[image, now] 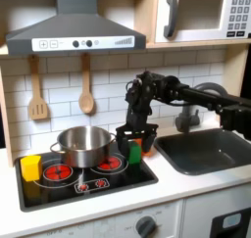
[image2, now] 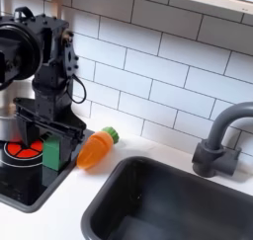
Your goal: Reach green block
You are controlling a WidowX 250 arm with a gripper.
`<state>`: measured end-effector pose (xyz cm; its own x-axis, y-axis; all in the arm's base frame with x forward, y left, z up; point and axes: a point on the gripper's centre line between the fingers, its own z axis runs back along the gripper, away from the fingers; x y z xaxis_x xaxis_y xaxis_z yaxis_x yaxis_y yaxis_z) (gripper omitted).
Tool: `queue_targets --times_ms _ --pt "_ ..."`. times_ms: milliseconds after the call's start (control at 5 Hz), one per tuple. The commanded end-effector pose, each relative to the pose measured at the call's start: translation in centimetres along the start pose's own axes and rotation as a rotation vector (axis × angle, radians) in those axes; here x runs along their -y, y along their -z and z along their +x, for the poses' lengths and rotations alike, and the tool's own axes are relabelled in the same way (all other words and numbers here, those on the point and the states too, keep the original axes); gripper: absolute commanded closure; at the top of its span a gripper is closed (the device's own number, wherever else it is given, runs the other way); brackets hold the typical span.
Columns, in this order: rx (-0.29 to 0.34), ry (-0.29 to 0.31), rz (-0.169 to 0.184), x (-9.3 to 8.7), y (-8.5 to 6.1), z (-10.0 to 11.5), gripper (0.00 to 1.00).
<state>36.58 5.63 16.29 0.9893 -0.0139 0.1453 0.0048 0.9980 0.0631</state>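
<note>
The black pincer [image2: 46,143] is spread wide, its two fingers on either side of the small bright green toy block [image2: 51,154], which sits at the right edge of the black toy stove [image: 118,183] on the white desk [image: 186,188].

A black robot arm of boxy segments

The arm [image: 191,93] is built from matte black blocks joined by rounded joints; in the second exterior view thin dark cables are seen along the wrist, and small screws are set in the housings; the gripper [image2: 42,135] is made of flat black plates; no markings can be read.
</note>
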Motion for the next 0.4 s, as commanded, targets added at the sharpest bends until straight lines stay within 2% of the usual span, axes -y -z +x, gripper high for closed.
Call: queue_targets --times_ms 0,200 --pt "-0.009 0.028 -0.003 0.75 0.84 0.45 0.00" --pt "-0.019 0.031 -0.004 0.66 1.33 0.45 0.00"
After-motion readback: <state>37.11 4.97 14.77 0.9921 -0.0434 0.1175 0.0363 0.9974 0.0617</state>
